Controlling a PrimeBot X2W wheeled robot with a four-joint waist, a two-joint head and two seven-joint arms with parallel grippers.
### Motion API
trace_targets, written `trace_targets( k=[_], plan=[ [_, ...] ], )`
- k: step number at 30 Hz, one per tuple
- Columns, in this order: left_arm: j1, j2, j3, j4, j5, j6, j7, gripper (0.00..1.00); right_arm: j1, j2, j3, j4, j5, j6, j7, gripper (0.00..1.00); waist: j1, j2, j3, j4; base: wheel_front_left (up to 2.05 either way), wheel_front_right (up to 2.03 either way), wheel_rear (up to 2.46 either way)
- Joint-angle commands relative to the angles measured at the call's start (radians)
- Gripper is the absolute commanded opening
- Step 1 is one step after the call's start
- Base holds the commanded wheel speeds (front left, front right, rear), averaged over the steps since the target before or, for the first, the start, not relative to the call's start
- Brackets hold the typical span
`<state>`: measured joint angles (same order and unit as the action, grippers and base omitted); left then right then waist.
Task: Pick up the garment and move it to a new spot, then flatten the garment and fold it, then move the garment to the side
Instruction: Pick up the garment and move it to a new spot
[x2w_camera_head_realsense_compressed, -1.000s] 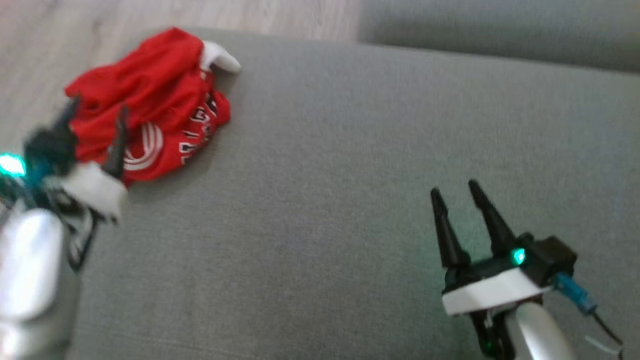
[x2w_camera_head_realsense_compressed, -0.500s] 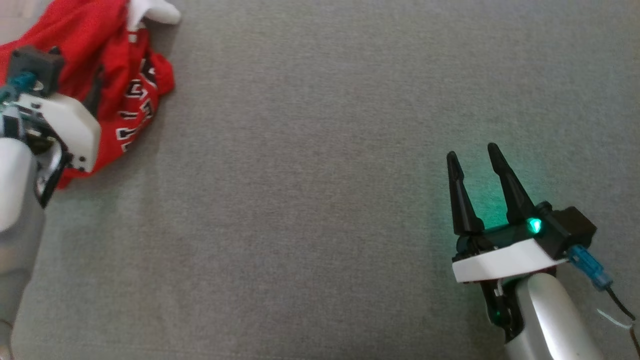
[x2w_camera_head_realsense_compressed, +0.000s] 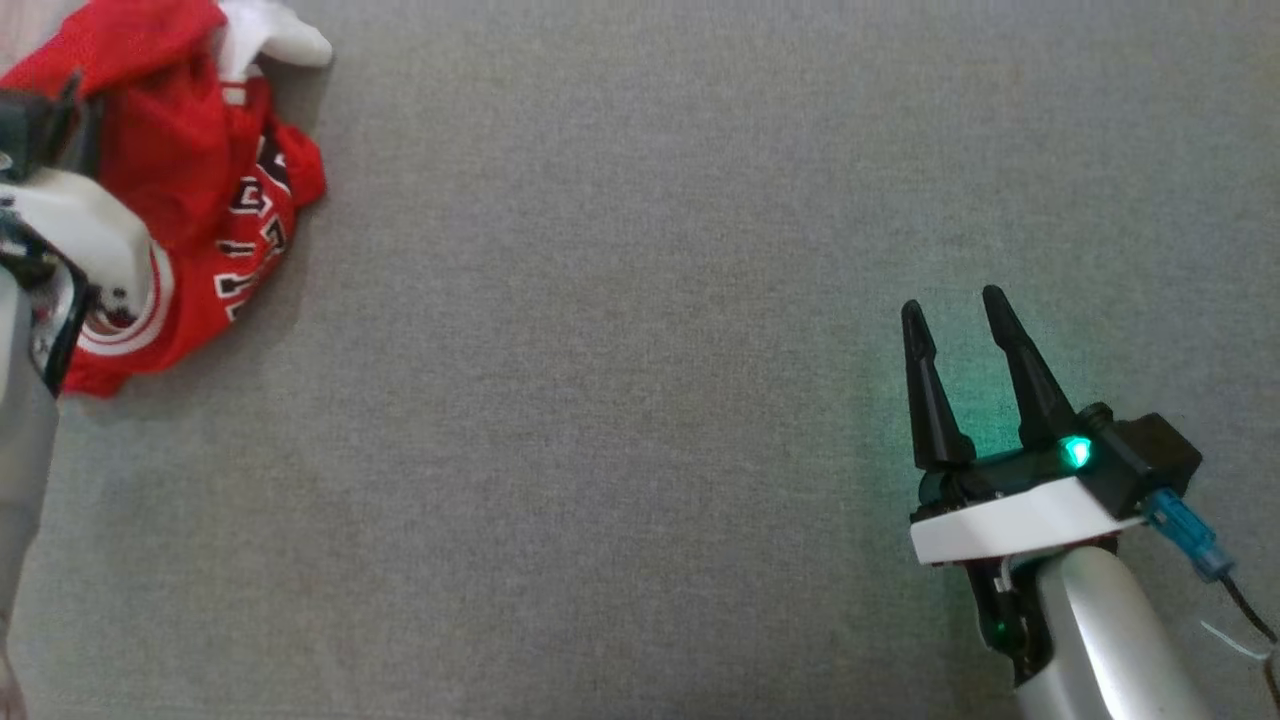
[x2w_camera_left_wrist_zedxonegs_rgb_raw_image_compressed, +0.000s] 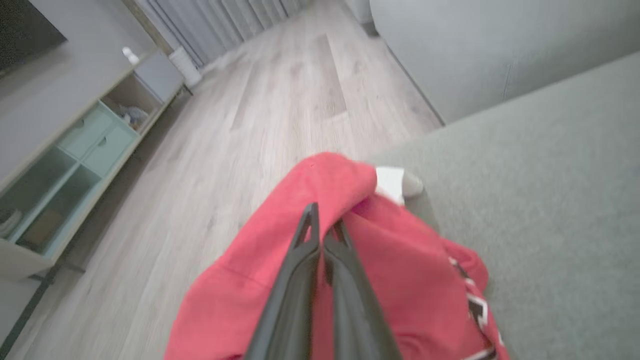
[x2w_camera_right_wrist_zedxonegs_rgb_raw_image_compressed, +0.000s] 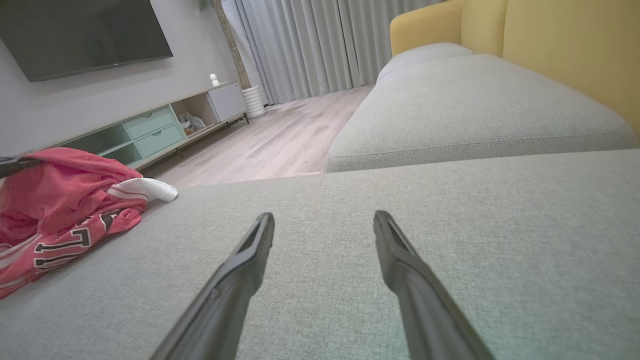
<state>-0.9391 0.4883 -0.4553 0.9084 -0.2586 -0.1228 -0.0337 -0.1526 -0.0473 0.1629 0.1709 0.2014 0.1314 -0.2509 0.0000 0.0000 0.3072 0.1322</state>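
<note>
Left gripper (x2w_camera_left_wrist_zedxonegs_rgb_raw_image_compressed: 326, 220) pinches crumpled red garment (x2w_camera_left_wrist_zedxonegs_rgb_raw_image_compressed: 400, 255) on woven grey cushion (x2w_camera_left_wrist_zedxonegs_rgb_raw_image_compressed: 550, 200).

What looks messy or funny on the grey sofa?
The red jersey is scrunched in a heap at the sofa cushion's edge beside the floor, its letters bunched and a white trim poking out. The left tool is shut on its fabric. Nothing else stands out.
</note>
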Motion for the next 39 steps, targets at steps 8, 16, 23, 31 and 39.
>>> trace_targets(
  k=[8,16,23,31,39],
  plan=[
    [-0.077,0.049,0.064,-0.164,-0.020,0.050,-0.165,0.00,0.041,-0.003,0.041,-0.009,0.028,-0.001,-0.011,1.00,0.0000,0.0000,-0.143,0.023,0.00,0.00,0.00],
    [0.003,0.056,0.045,-0.510,-0.035,0.072,-0.082,0.00,0.071,-0.003,0.058,-0.008,0.068,-0.001,-0.011,1.00,0.0000,0.0000,-0.248,-0.018,0.00,0.00,0.00],
    [0.127,0.021,-0.002,-0.834,-0.077,0.106,0.075,0.00,0.057,-0.003,0.060,-0.020,0.084,-0.001,-0.011,1.00,0.0000,0.0000,-0.257,-0.114,0.00,0.00,0.00],
    [0.182,-0.050,-0.085,-0.967,-0.075,0.133,0.146,0.00,0.021,-0.003,0.059,-0.036,0.106,-0.001,-0.011,1.00,0.0000,0.0000,-0.217,-0.251,0.00,0.00,0.00],
    [0.118,-0.148,-0.134,-0.887,-0.061,0.144,0.127,0.00,-0.022,-0.003,0.063,-0.059,0.165,-0.001,-0.011,1.00,0.0000,0.0000,-0.147,-0.403,0.00,0.00,0.00]
  ],
)
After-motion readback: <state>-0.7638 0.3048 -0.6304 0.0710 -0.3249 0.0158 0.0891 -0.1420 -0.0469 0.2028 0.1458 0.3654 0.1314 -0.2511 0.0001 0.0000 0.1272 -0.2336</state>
